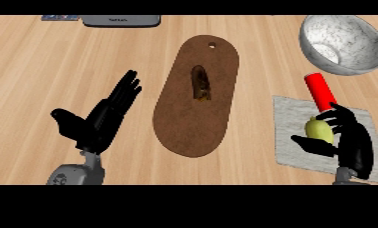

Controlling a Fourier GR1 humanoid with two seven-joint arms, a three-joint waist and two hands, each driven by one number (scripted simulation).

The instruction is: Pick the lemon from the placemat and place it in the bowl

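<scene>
A yellow lemon (318,129) sits on the grey placemat (291,137) at the lower right. My right hand (351,142) is curled round the lemon, fingers above it and thumb below it. The white marbled bowl (339,42) stands at the upper right, beyond the placemat. My left hand (103,117) rests open at the lower left, fingers straight and pointing up, holding nothing.
A red cylinder (320,92) lies on the placemat's far edge, just above the lemon, between it and the bowl. A brown oval cutting board (177,122) with a dark brown object (201,83) on it fills the middle. A grey device (122,20) lies at the counter's far edge.
</scene>
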